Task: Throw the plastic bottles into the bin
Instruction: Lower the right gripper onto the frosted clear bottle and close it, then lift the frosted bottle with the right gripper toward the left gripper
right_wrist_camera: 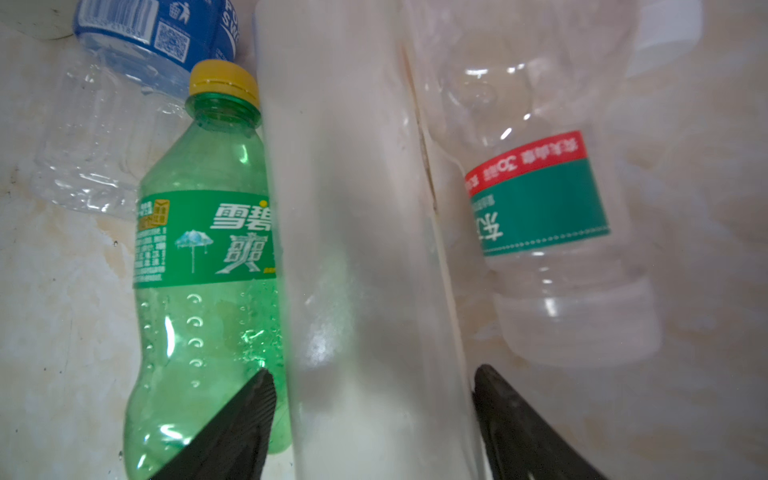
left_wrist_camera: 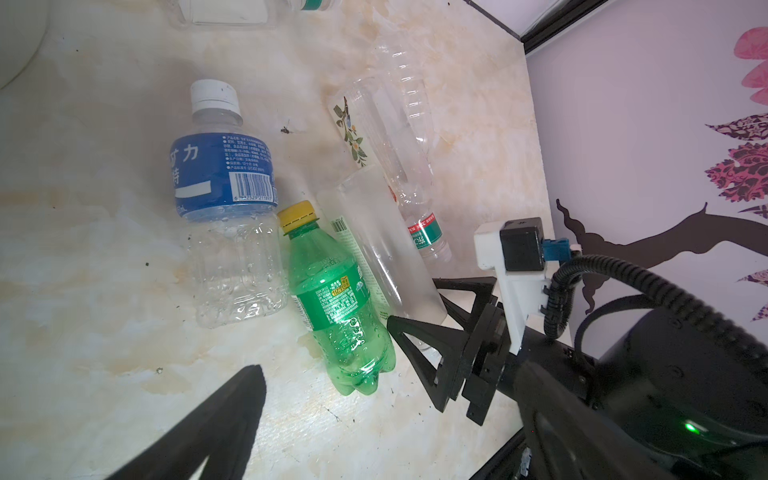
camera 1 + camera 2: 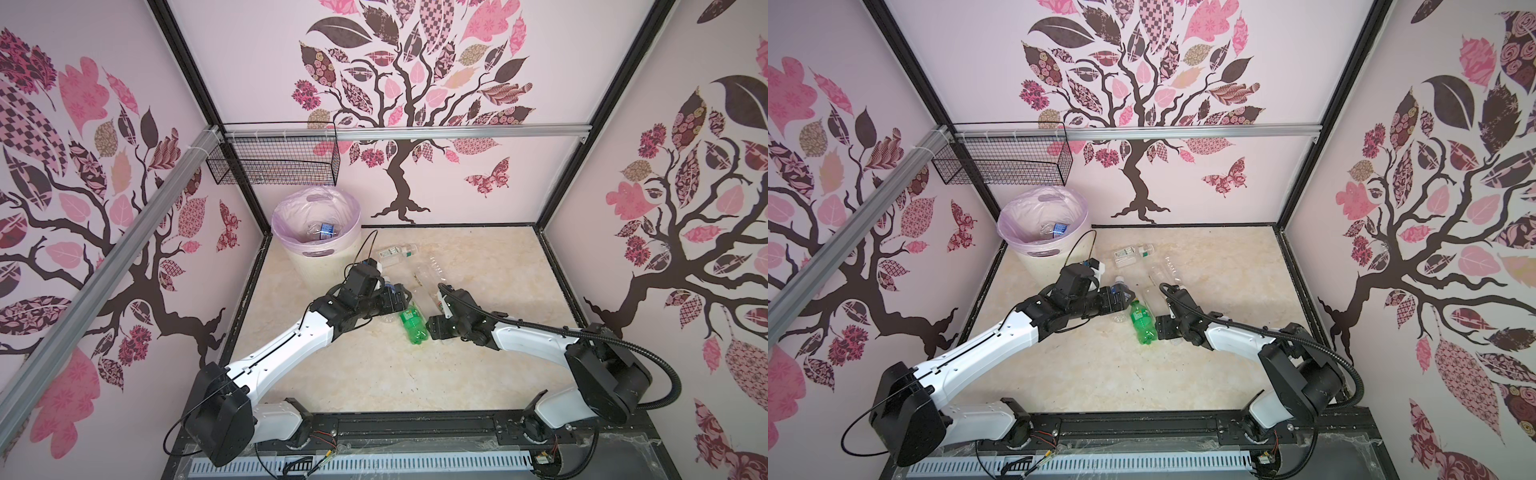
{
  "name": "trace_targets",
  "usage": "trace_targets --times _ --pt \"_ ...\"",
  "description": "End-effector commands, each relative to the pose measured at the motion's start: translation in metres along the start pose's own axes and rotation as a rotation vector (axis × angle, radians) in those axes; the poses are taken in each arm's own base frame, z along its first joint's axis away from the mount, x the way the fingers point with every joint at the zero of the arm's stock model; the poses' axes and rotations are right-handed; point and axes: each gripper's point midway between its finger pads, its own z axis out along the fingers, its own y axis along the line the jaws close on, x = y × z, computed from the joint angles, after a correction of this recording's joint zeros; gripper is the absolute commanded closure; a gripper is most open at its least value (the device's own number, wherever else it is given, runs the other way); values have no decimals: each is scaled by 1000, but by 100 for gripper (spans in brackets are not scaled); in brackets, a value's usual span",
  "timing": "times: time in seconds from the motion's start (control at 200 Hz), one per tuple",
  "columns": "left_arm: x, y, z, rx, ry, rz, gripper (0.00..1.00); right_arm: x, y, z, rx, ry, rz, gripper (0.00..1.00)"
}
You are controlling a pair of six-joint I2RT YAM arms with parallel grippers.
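**Jaws astride the frosted bottle**

My right gripper sits low over the table, one finger on each side of the frosted bottle near its base. The fingers stand right at its walls, but I cannot tell whether they press it. The bottle lies flat mid-table, close between the green bottle and the red-band bottle. My left gripper hangs wide open and empty above the blue-label bottle. The bin stands in the far left corner, with a binned bottle inside.

I judge the frosted bottle empty: very light, smooth and thin-walled, so it may buckle or squirt out under a hard pinch. A hold on the straight body would be steadier than one at the very end. The neighbours may roll when it lifts.
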Motion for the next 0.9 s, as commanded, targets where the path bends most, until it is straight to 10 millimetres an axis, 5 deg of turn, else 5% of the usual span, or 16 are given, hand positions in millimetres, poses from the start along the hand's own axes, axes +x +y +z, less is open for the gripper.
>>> trace_targets --times 0.0,0.435,0.895 --pt "5 10 4 -13 4 -3 2 -2 2 6 6 13 -16 24" --pt "2 16 9 -11 14 -21 2 -3 0 6 28 24 -31 38" --pt "-4 19 3 -10 0 -39 2 -35 17 -18 -9 -41 -40 42"
